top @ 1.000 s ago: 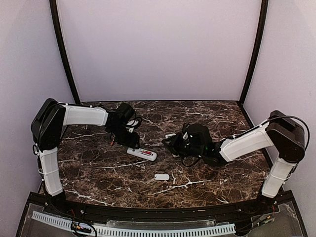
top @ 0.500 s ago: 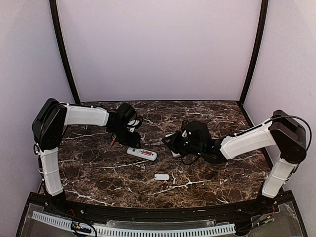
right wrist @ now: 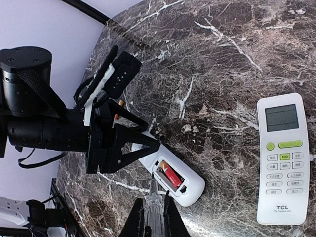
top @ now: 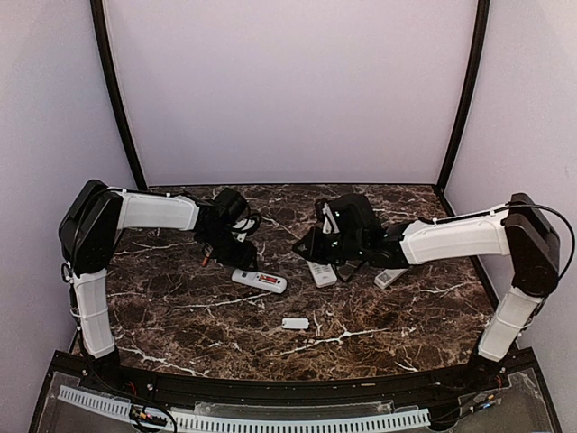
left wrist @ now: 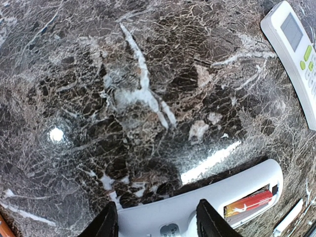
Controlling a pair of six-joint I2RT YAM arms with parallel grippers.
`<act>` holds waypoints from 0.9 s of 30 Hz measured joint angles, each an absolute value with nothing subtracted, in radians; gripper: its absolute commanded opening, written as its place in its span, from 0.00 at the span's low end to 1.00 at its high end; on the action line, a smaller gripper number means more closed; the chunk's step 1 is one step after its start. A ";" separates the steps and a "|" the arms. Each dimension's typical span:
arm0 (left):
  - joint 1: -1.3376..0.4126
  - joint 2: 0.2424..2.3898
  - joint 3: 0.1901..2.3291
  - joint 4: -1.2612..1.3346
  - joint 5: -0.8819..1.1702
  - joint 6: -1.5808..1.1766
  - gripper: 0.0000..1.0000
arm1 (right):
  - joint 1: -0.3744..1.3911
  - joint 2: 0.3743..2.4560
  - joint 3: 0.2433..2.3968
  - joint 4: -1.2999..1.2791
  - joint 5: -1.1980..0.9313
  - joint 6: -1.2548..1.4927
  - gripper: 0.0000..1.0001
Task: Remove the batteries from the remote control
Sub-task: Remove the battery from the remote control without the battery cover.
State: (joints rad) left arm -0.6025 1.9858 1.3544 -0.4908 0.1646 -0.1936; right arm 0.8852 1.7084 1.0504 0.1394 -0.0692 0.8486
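Jaws of the left gripper (top: 238, 260) stood apart in the top view, low over the blank end of the open remote (top: 260, 280). The right gripper (top: 305, 253) hung just beyond that remote, its jaws nearly together on something thin. Three remotes lay on the table (top: 180, 316): the open one, a second remote (top: 322, 272) beneath the right wrist, and a third pale one (top: 389, 277) further right. One loose white cover (top: 295, 323) lay nearer the bases. One orange sliver (top: 206, 259), probably a battery already out, lay beside the left gripper.

From the left wrist, the two fingers (left wrist: 106, 224) bracketed the open remote's end; whether they pressed on it could not be told. One red battery (left wrist: 248, 203) sat in the compartment at the remote's far end.

From the right wrist, a thin grey object in the jaws came to a point near the compartment (right wrist: 169, 177) without touching it. The red battery filled one slot, and the slot beside it looked empty. The second remote lay face up, well to one side.

The battery looked light, rigid and smooth, so it would likely slip from a pinch and roll once free. A spring contact probably holds it in. One exposed end seemed the best place to lever it up, followed by a pinch across its middle.
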 measured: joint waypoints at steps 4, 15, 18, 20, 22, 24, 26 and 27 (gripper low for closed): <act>-0.603 1.986 1.354 -0.491 0.165 -0.193 0.53 | 0.880 1.732 1.079 0.087 -0.110 0.784 0.00; -0.603 1.986 1.355 -0.492 0.165 -0.193 0.53 | 0.877 1.803 1.152 -0.010 -0.120 0.667 0.00; -0.603 1.986 1.355 -0.492 0.165 -0.193 0.53 | 0.876 1.816 1.162 -0.024 -0.121 0.652 0.00; -0.603 1.986 1.355 -0.492 0.166 -0.193 0.53 | 0.876 1.826 1.167 -0.029 -0.124 0.644 0.00; -0.603 1.986 1.355 -0.492 0.167 -0.192 0.53 | 0.876 1.832 1.167 -0.031 -0.129 0.640 0.00; -0.603 1.986 1.355 -0.492 0.167 -0.192 0.53 | 0.876 1.839 1.170 -0.030 -0.136 0.639 0.00; -0.603 1.986 1.355 -0.492 0.167 -0.191 0.53 | 0.876 1.841 1.175 -0.031 -0.138 0.637 0.00; -0.603 1.986 1.355 -0.492 0.167 -0.190 0.53 | 0.876 1.844 1.177 -0.031 -0.139 0.636 0.00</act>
State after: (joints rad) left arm -0.6025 1.9858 1.3552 -0.4915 0.1673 -0.1898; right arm 0.8764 1.8439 1.1774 -0.0311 -0.1390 0.6365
